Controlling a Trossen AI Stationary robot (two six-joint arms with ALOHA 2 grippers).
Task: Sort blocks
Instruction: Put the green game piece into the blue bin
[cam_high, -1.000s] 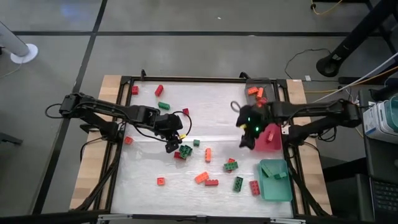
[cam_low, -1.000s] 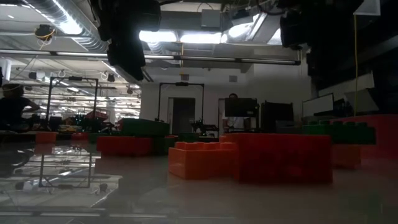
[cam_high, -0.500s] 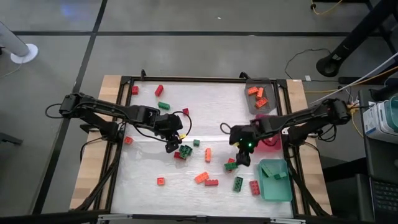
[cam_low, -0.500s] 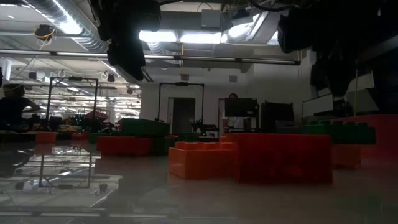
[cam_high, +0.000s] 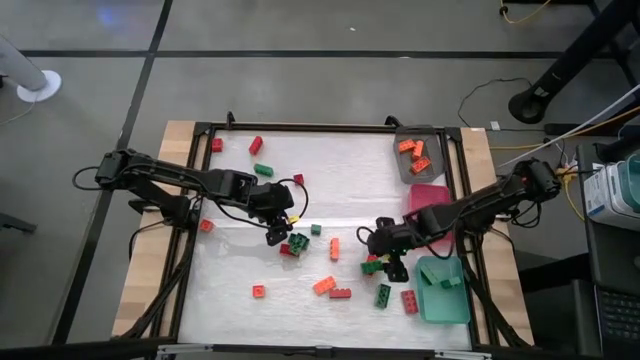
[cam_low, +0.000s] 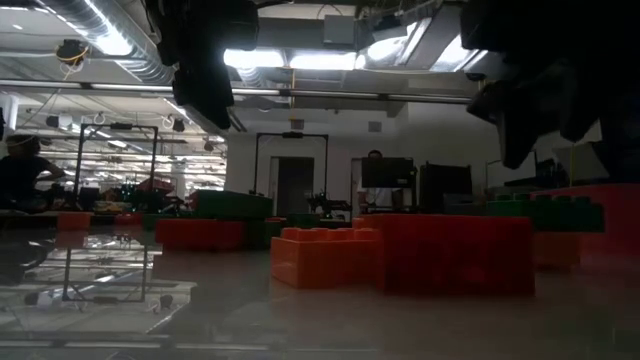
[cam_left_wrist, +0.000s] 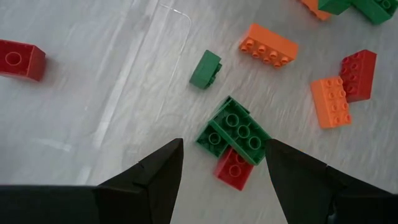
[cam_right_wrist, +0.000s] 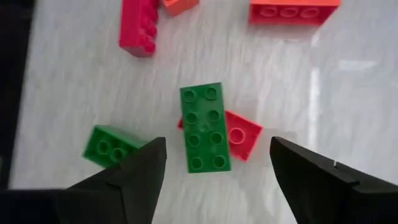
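Red, orange and green blocks lie scattered on the white table. My left gripper hangs open above a green block that lies partly on a red one. It touches neither. My right gripper is open and low over a long green block that rests on a red block. Its fingers are still above the green block and touch nothing. A small green block lies beside it.
A grey tray with orange blocks stands at the far right. A pink tray is in front of it, and a teal tray holding two green blocks is at the near right. Loose blocks lie near the front edge and at the far left.
My right gripper has gone from above the pink tray toward the table's left and near edge and down. It now hangs over the green block on the red one. In the low view it has dropped further into the picture.
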